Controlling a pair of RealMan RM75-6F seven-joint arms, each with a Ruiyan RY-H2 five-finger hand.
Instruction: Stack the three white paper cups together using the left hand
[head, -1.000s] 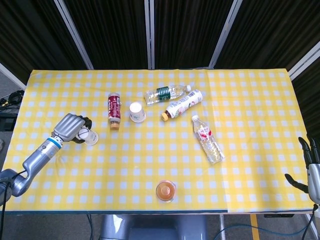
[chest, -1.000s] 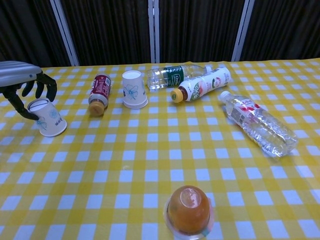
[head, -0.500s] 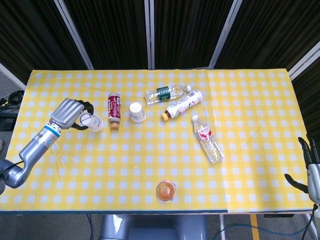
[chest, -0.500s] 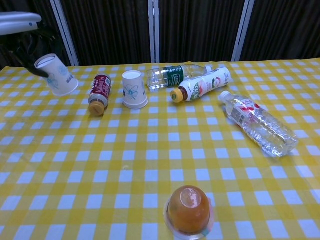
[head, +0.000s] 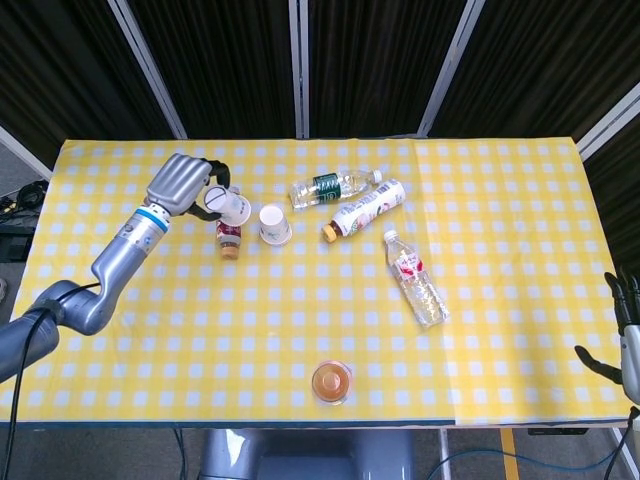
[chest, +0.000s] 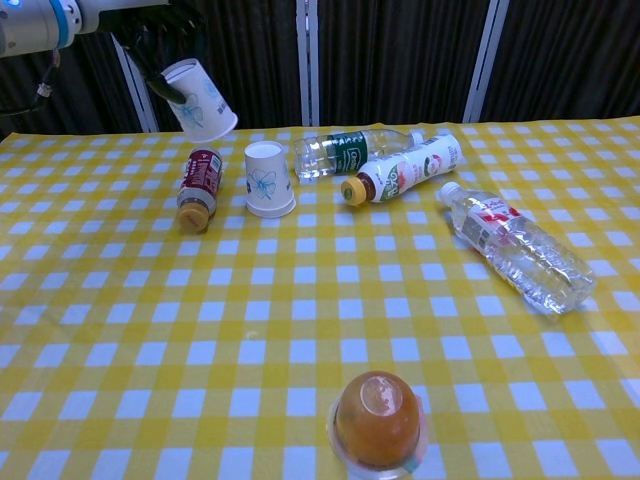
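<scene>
My left hand (head: 185, 186) holds a white paper cup (head: 232, 205) in the air, tilted, mouth pointing down and right. In the chest view that cup (chest: 200, 97) hangs above the table, left of and higher than a second white paper cup (chest: 268, 179). The second cup (head: 274, 222) stands upside down on the yellow checked cloth. Only these two white cups show. My right hand (head: 625, 345) hangs at the far right edge, off the table, fingers apart and holding nothing.
A small dark red bottle (head: 229, 222) lies just below the held cup. A green-label bottle (head: 330, 186), a white-label bottle (head: 362, 208) and a clear bottle (head: 414, 277) lie right of the standing cup. An orange jelly cup (head: 332, 381) sits near the front edge.
My left hand has lifted the cup off the cloth at the left and carried it up and to the right, toward the standing cup. The right hand stays put.
</scene>
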